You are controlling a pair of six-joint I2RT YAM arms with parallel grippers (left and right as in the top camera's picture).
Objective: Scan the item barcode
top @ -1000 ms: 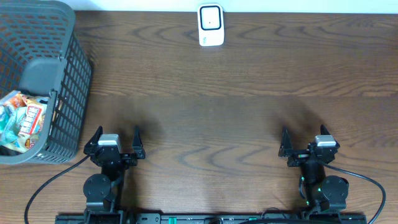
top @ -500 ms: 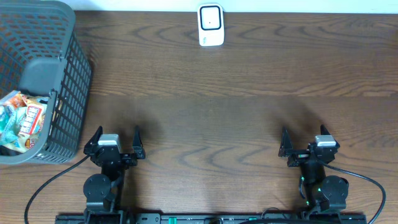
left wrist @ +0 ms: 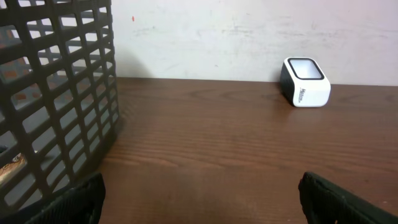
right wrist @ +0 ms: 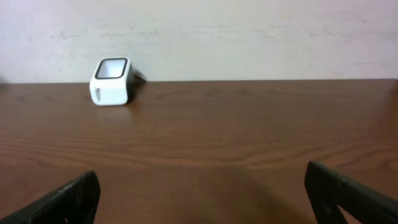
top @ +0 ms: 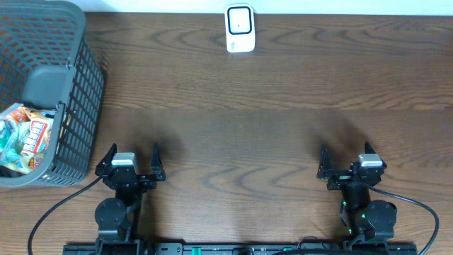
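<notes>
A white barcode scanner (top: pixel 240 28) with a dark window stands at the table's far edge, middle; it also shows in the left wrist view, scanner (left wrist: pixel 305 82), and in the right wrist view, scanner (right wrist: pixel 112 81). Packaged snack items (top: pixel 21 138) lie inside a grey basket (top: pixel 78 85) at the left. My left gripper (top: pixel 132 157) rests open near the front edge, just right of the basket, nothing between its fingers. My right gripper (top: pixel 345 159) is open too, at the front right, empty. No barcode is visible from here.
The basket's mesh wall (left wrist: pixel 56 99) fills the left of the left wrist view, close to my left gripper. A pale wall (right wrist: pixel 249 37) rises behind the table's far edge. Dark wooden tabletop (top: pixel 241 120) stretches between the grippers and the scanner.
</notes>
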